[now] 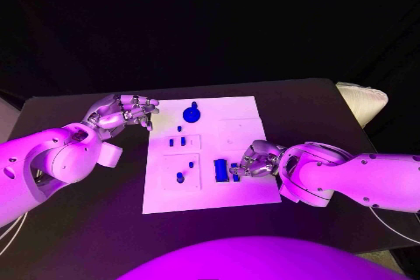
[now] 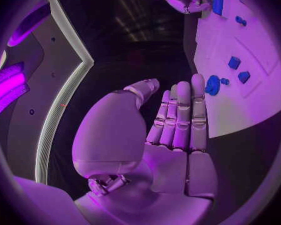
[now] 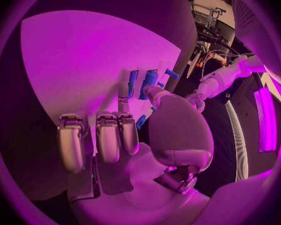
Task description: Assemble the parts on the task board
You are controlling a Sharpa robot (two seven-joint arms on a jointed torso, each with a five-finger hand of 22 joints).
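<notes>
The black table (image 1: 87,231) was occupied at its middle by the flat white rectangular task board (image 1: 236,119). A cream-coloured padded object (image 1: 366,101) was seen at the table's far right edge, well apart from the board. The silver left hand (image 1: 122,113) was held at the board's far left corner, its fingers (image 2: 181,115) extended side by side and nothing gripped. The silver right hand (image 1: 255,160) was placed over the board's near right part, fingers curled above the blue parts; whether a part was gripped could not be told. A tall blue rectangular block (image 1: 221,169) stood just beside those fingers. A round blue disc part (image 1: 192,114) lay near the far edge, and two small blue pegs (image 1: 176,142) stood in a recess at mid-board.
</notes>
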